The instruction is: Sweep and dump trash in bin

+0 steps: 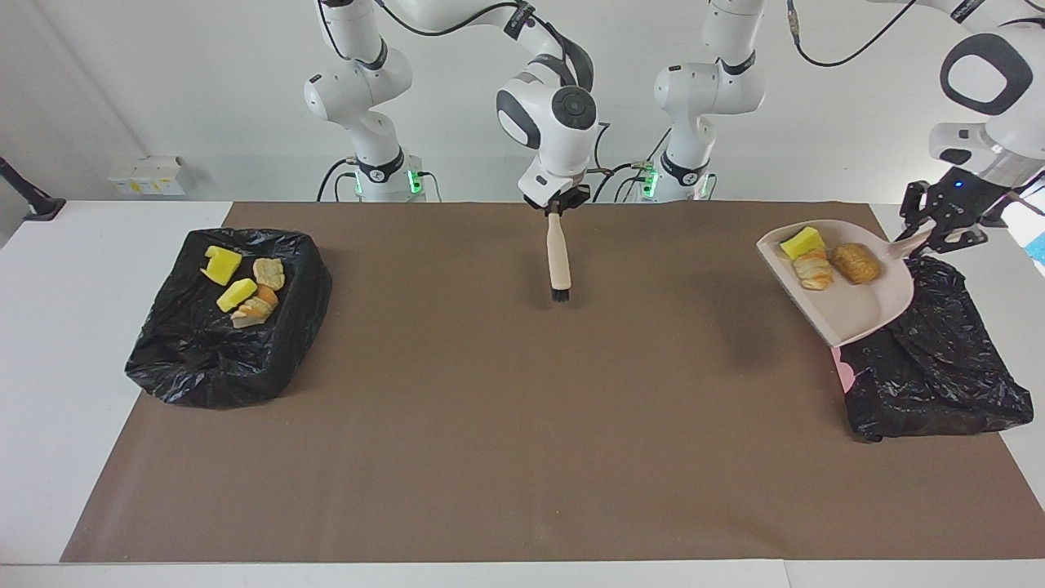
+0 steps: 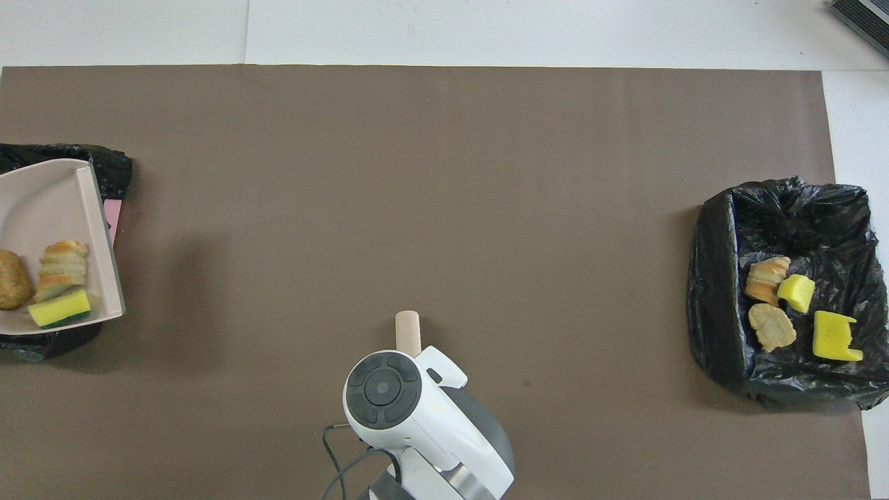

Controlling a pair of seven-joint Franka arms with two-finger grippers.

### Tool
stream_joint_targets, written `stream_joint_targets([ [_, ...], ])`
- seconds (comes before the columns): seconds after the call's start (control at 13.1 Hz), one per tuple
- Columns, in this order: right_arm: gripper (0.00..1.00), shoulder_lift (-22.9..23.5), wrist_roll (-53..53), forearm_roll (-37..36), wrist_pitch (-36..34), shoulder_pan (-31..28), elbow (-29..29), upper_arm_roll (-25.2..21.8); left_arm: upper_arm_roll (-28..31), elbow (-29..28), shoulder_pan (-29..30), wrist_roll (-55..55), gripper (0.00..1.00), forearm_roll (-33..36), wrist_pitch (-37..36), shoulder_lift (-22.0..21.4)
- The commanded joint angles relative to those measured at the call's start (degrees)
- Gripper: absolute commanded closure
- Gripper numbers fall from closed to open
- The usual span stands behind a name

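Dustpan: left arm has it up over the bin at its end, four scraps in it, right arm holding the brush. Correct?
Not quite: the dustpan carries three scraps, not four, as the facing view shows: a sponge chunk and two bread pieces. The rest holds: left gripper over the bin, right gripper holding the brush.

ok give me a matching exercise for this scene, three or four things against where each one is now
Things:
1. green-backed yellow sponge chunk
2. beige black-bristled brush
3. round tan pastry piece
4. beige plastic dustpan

Places:
A. held by the left hand over a black-lined bin
B. in the black-lined bin at the right arm's end
C. hanging from the right hand
D. in the dustpan

Pairs: 1-D, 2-C, 3-B, 4-A
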Motion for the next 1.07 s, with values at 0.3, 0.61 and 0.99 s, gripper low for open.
stream_joint_targets([
  [0.3, 0.00, 2.23, 3.99, 0.10, 5.27, 2.23, 0.55, -0.15, 7.46, 13.32, 4.74, 11.04, 1.00, 9.12, 10.89, 12.57],
  [0.61, 0.00, 1.88, 3.81, -0.17, 3.77, 0.82, 3.72, -0.67, 7.28, 12.38, 0.72, 3.61, 1.00, 26.67, 16.78, 13.38],
  [0.99, 0.00, -1.02, 0.14, -0.87, -1.40, -5.58, 7.84, -0.33, 6.49, 9.56, -0.52, -3.98, 1.00, 37.33, 16.26, 12.94],
])
